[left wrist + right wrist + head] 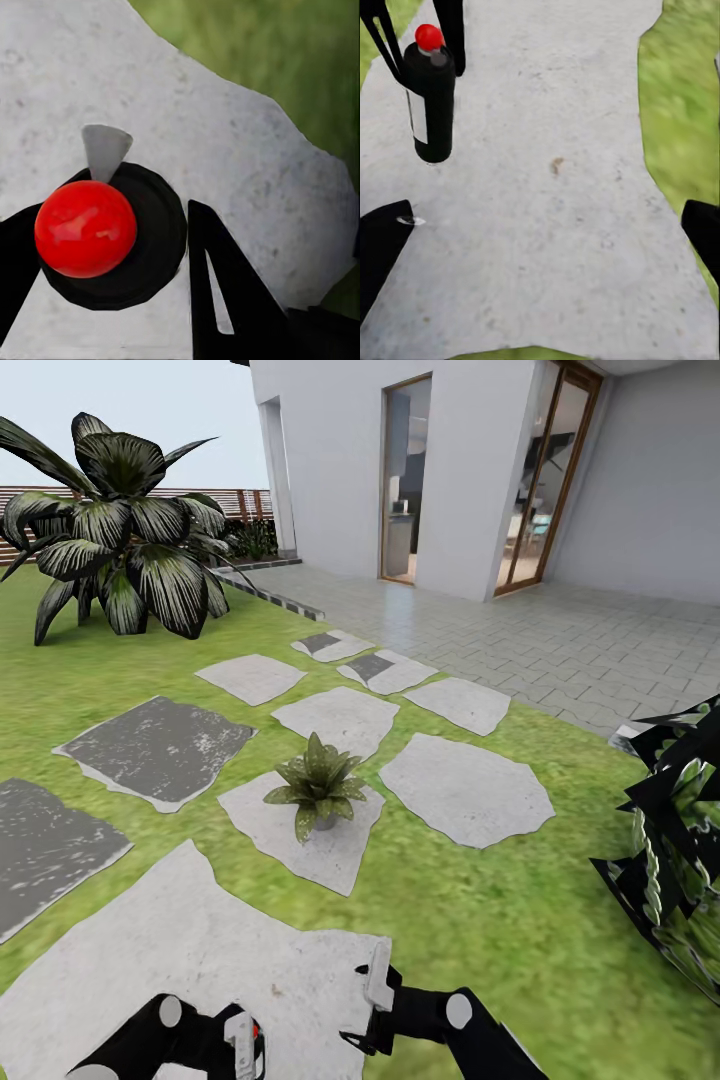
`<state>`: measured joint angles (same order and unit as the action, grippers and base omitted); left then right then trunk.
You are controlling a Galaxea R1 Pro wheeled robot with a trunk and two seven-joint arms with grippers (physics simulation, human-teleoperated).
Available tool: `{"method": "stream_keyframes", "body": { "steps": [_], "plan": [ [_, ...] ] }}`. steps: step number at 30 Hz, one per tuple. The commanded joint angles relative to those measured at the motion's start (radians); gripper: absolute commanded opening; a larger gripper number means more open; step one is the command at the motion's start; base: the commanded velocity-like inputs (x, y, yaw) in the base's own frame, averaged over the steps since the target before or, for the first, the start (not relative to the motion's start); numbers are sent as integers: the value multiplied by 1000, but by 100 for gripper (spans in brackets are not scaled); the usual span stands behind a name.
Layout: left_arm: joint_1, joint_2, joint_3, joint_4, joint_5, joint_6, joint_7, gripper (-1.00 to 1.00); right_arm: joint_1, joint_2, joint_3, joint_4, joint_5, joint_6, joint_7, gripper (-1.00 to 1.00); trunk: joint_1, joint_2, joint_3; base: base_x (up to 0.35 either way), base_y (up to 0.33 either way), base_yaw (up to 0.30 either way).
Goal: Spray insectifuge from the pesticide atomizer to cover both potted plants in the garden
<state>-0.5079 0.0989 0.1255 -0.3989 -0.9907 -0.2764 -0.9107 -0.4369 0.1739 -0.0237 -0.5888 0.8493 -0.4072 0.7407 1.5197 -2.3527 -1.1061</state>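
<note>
Pesticide atomizer is seen held upright in the left end effector, over the large pale stone slab nearest the robot. In the right wrist view two dark fingers are seen on either side of the bottle's neck, closed on it. From the left wrist camera the bottle is viewed from above: red top, grey nozzle, black shoulder.

Handling, as judged: small, slim, rigid bottle, probably light; smooth sides may slip, so the hold is best kept on the body just below the cap, label clear. Long axis is near vertical, red cap uppermost, base hanging just above the slab. Nozzle points away from the wrist, roughly to the right across the slab.

Right end effector hangs empty beside it, fingers spread wide.

One potted plant is noted ahead on a smaller slab, well apart from the bottle; nozzle is to be aimed there. A second, large leafy plant is seen on the lawn to the left.
</note>
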Motion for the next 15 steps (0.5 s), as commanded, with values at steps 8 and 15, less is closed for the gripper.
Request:
{"method": "stream_keyframes", "body": {
  "steps": [8,15],
  "plan": [
    [9,34,123,15,81,-1,183,-100,0,-26,-9,7,10,-6,-83,100,0,0,-1,0,0,0],
    [11,25,263,154,292,-4,500,-100,1,-110,-114,229,4,-5,-421,100,0,0,-1,0,0,0]
  ]
}}
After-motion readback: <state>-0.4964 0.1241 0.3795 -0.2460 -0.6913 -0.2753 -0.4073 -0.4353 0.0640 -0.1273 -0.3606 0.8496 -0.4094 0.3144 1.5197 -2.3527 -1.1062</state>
